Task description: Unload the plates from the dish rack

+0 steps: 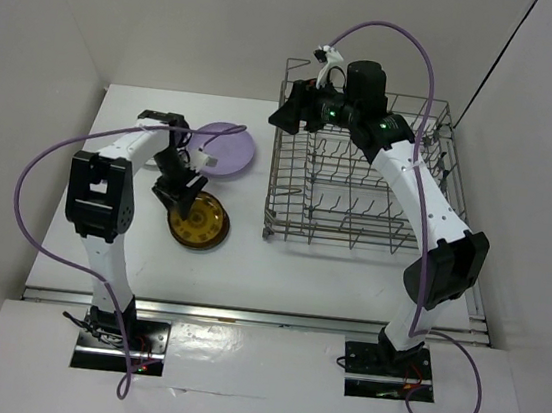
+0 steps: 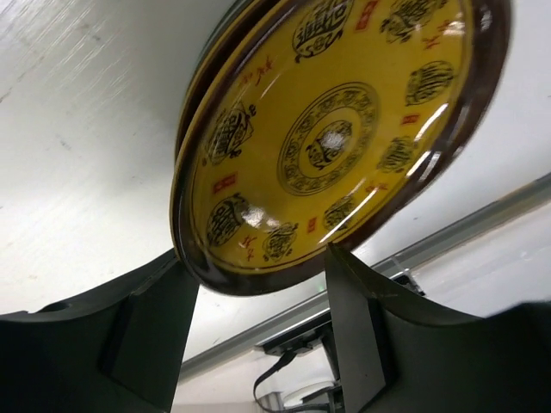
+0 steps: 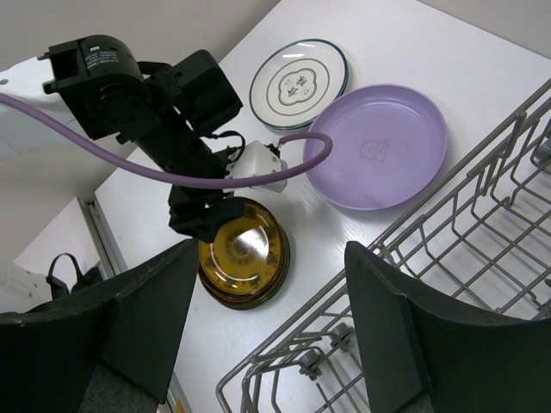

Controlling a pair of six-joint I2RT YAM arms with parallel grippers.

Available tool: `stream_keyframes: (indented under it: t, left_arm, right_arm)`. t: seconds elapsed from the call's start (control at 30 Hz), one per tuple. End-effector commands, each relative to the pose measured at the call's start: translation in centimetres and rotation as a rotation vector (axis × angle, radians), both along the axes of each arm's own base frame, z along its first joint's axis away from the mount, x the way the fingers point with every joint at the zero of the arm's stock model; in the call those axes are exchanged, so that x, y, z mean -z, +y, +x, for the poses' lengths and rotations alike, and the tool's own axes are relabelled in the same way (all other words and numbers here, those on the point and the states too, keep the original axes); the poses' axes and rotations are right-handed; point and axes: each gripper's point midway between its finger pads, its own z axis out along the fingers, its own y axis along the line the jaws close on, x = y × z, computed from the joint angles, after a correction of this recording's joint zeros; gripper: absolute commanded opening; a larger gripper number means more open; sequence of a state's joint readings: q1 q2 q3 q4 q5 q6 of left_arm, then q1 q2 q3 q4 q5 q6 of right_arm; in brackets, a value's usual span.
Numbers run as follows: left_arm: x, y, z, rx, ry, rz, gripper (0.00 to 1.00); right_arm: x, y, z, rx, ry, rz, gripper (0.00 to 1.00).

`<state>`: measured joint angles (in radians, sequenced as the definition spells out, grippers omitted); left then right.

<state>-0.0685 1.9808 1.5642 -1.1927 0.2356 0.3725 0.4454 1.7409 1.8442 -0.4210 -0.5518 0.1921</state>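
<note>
Two mustard-yellow patterned plates (image 2: 331,129) lie stacked on the white table, also seen in the top view (image 1: 199,224) and the right wrist view (image 3: 245,255). My left gripper (image 2: 258,261) is open, its fingers either side of the stack's near rim; in the top view it (image 1: 183,193) sits at the stack's far edge. A lavender plate (image 1: 227,148) lies beyond it (image 3: 379,144). A white plate with dark motifs (image 3: 299,72) lies further left. The grey wire dish rack (image 1: 360,177) shows no plates inside. My right gripper (image 3: 271,249) is open and empty above the rack's left edge (image 1: 289,117). No teal plates are in view.
The left arm and its purple cable (image 3: 215,176) stretch across the plates in the right wrist view. The table's front edge rail (image 2: 448,237) runs in front of the yellow stack. White walls close in the table on both sides.
</note>
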Motion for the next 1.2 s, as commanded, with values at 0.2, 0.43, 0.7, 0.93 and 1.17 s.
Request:
stream_keyframes:
  t: [0.2,0.43,0.7,0.93,1.17]
  left_arm:
    - [-0.2,0.8,-0.3,0.064,-0.028,0.201,0.73]
    - [0.6,0.7,-0.5,0.079,-0.019,0.233,0.75]
    - [3.0,0.0,-1.0,0.077,0.01,0.194,0.75]
    - [3.4,-1.4,-1.6,0.06,0.042,0.115,0.75]
    - [2.4,-0.9,-0.7,0.051,-0.005,0.15,0.75]
  right_arm:
    - [-2.8,-0.3,-0.9,0.0,-0.066,0.019,0.76]
    - [-2.8,-0.3,-0.9,0.0,-0.066,0.019,0.76]
    - [-3.0,-0.7,-1.3,0.009,-0.067,0.016,0.76]
    - [-3.4,-1.0,-1.6,0.018,-0.076,0.018,0.76]
    - [-3.4,-1.7,-1.6,0.055,-0.08,-0.002,0.76]
